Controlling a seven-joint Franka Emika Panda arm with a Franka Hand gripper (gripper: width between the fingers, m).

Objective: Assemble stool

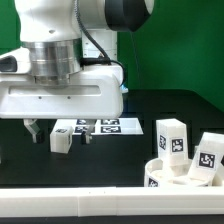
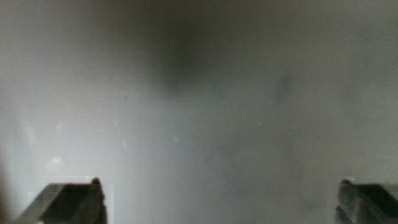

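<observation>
The arm (image 1: 62,60) fills the exterior view's left half, its broad white wrist hanging low over the black worktop (image 1: 125,152). The claw (image 2: 221,203) is released, its jaws spread wide: in the wrist view the two dark fingertips (image 2: 71,202) sit at opposite corners, and only a blurred grey surface shows between them (too soft to say what it is). In the exterior view a small leg (image 1: 62,139), a white block with a black-and-white tag on its face, lies on its side on the worktop beneath the wrist, between the two dark fingers with a gap showing on either side. It is not gripped. Just behind it, toward the exterior view's right, lies the marker board (image 1: 108,126), flat on the worktop. The rest of the stool is well apart from the claw, at the exterior view's right. The seat disc (image 1: 163,178) lies near the front corner, its raised rim facing up, partly hidden by the white rail. An upright leg (image 1: 173,137) stands just behind the disc with its tag facing the camera, and a tilted leg (image 1: 209,152) leans beside it; I cannot tell whether either one touches the disc. A white rail (image 1: 80,202) runs along the near edge of the worktop, and a green backdrop (image 1: 175,50) closes off the scene behind.
</observation>
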